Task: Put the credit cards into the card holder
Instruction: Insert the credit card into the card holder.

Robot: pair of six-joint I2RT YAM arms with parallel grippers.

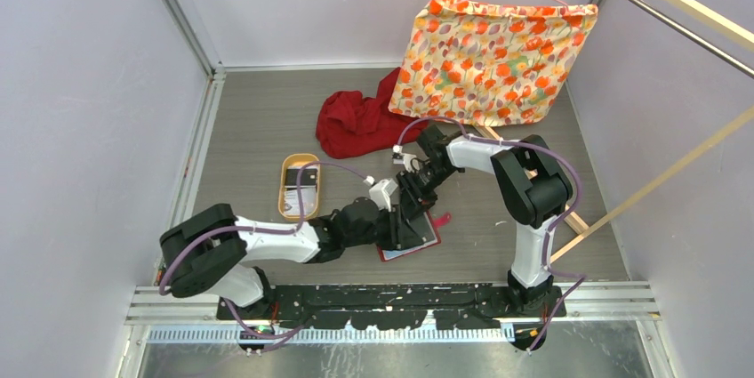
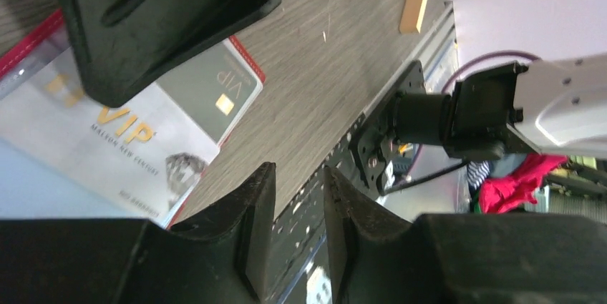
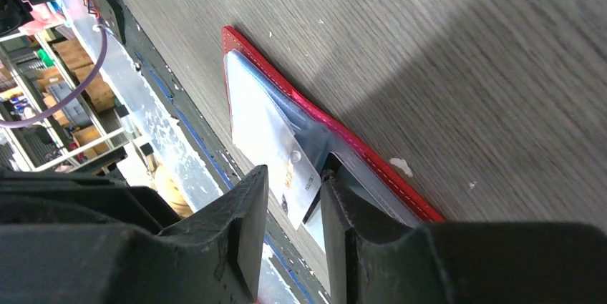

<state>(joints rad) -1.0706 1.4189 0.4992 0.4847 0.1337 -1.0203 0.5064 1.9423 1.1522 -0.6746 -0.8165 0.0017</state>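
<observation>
Our right hand (image 1: pixel 414 195) straddles a card (image 3: pixel 300 182) at the wallet (image 3: pixel 386 172); whether clamped, we cannot tell. Our left hand (image 2: pixel 299 175) is nearly closed, holding nothing

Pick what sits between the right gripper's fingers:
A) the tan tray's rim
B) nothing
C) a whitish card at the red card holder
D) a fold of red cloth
C: in the right wrist view a whitish card runs from the open card holder into the narrow gap of the right gripper.
</observation>
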